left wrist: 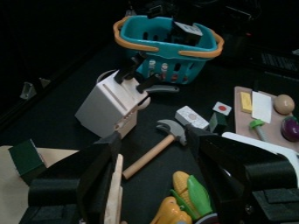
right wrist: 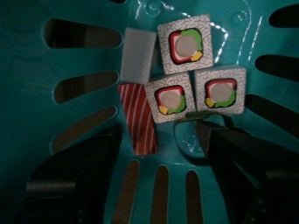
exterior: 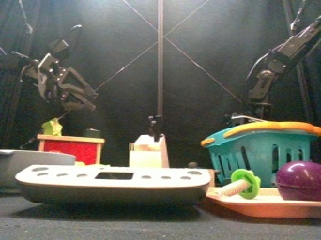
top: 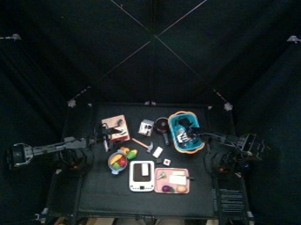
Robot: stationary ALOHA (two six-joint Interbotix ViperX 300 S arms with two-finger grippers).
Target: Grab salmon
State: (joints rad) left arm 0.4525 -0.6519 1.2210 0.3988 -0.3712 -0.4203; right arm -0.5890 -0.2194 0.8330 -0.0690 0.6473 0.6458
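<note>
The salmon (right wrist: 139, 118) is a thin red strip with pale stripes, lying on the floor of the teal basket (right wrist: 70, 52). In the right wrist view my right gripper (right wrist: 158, 171) hangs just over it inside the basket, open wide, with the strip's lower end between the jaws. Three sushi rolls (right wrist: 187, 42) lie beside the salmon and a pale grey block (right wrist: 136, 54) at its far end. From above, the basket (top: 184, 130) stands at the table's right, with the right gripper (top: 195, 136) over it. My left gripper (left wrist: 158, 184) is open and holds nothing, at the table's left (top: 104, 136).
A white knife block (left wrist: 111, 101), a toy hammer (left wrist: 152, 150) and small cartons (left wrist: 193, 118) lie mid-table. A cutting board (left wrist: 260, 131) carries toy food. Toy corn and peppers (left wrist: 187, 197) sit near the left gripper. A white device (exterior: 113, 183) stands towards the front.
</note>
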